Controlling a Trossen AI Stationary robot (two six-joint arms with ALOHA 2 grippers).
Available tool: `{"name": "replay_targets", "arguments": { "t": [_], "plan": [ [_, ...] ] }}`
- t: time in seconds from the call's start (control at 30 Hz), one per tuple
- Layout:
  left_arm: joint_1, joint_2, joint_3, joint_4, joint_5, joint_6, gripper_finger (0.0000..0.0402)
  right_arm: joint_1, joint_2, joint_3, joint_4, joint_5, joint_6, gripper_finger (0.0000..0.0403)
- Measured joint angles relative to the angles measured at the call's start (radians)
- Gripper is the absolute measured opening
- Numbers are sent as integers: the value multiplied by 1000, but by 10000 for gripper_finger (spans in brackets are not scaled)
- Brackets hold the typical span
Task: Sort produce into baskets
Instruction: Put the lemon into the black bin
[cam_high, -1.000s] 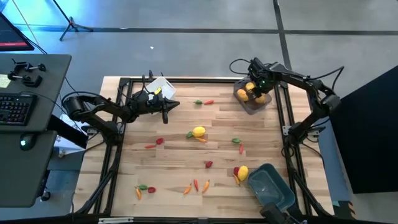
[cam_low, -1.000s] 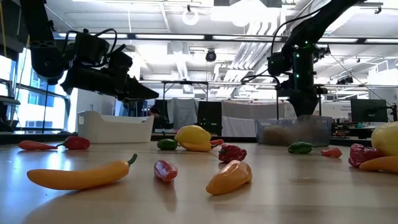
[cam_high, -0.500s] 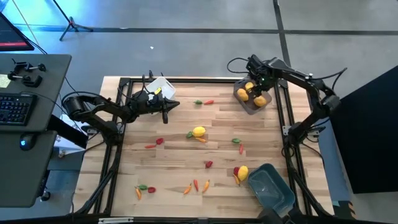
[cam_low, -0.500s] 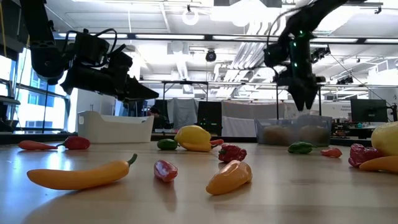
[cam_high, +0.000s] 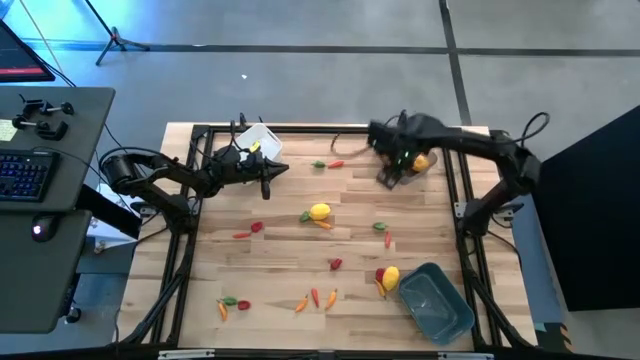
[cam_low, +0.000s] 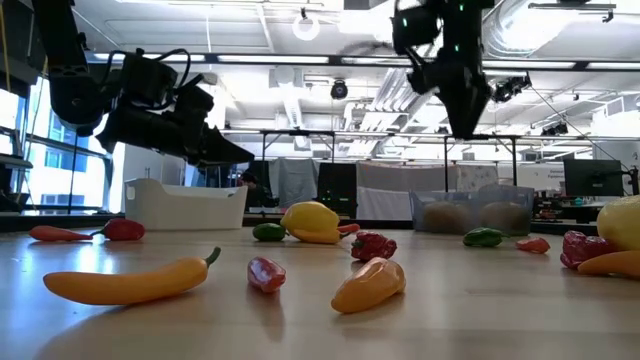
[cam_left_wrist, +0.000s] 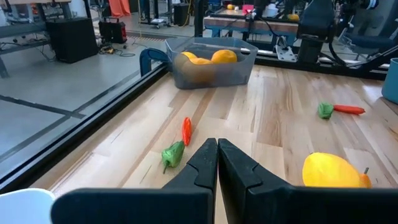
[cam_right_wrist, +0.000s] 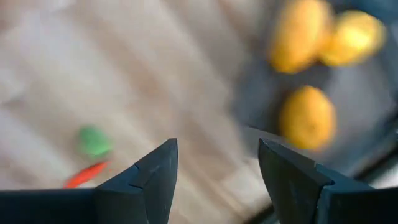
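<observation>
High view: right gripper (cam_high: 388, 165) hangs with jaws spread and empty over bare planks just beside the translucent grey bin (cam_high: 405, 168), at the table's far right edge. Its arm covers most of that bin; yellow-orange rounded fruits (cam_right_wrist: 305, 117) lie inside, blurred in the wrist view. Left gripper (cam_high: 266, 186) sits clenched, empty, near the white bin (cam_high: 262, 139). Loose produce dots the centre: a lemon (cam_high: 319, 211), thin chili peppers. Blue-teal bin (cam_high: 438, 303) stands at the near right corner.
</observation>
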Motion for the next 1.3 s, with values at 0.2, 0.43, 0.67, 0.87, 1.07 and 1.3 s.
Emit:
{"name": "replay_targets", "arguments": {
  "t": [0.2,0.43,0.67,0.87,1.07,1.3],
  "plan": [
    [0,0,0,-1,0,-5,0,256,0,0,19,-164,294,212],
    [-1,0,0,-1,0,-5,0,474,13,0,69,-330,782,220],
    [-1,0,0,-1,0,-5,0,579,123,0,113,-436,956,269],
    [-1,0,0,-3,0,-15,0,587,234,-1,92,-530,975,306],
    [-1,0,0,-10,0,-15,0,587,302,-1,86,-556,991,307],
    [-1,0,0,-30,0,-24,0,588,322,-1,85,-573,1067,307]
  ]
}}
